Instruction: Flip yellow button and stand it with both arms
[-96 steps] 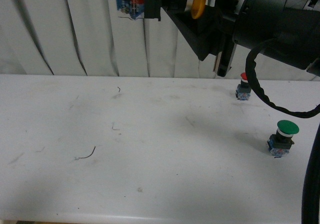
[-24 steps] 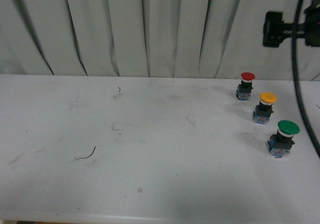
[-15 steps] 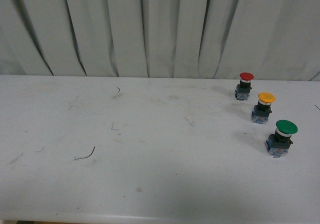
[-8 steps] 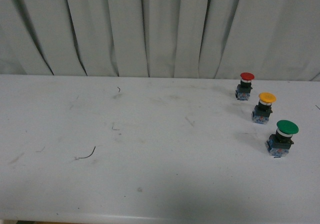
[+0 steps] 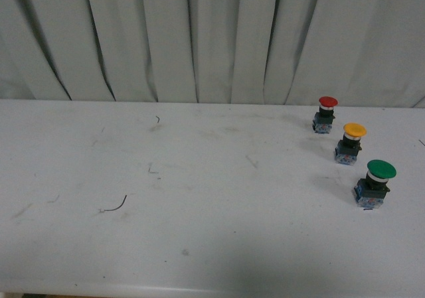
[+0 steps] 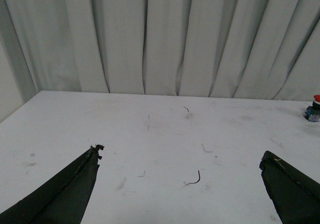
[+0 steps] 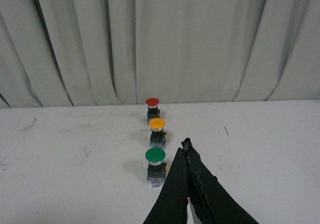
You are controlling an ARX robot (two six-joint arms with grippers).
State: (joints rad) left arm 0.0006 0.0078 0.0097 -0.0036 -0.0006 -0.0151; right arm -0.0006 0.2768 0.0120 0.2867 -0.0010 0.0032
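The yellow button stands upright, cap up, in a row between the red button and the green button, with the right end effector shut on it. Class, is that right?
Not quite. The right end effector is shut but holds nothing; the right wrist view shows it apart from the yellow button. The button does stand upright between the red button and the green button.

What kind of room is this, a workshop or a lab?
Probably a robot test lab: a scuffed white table backed by a plain grey curtain, with only three push-buttons on it, including the yellow button.
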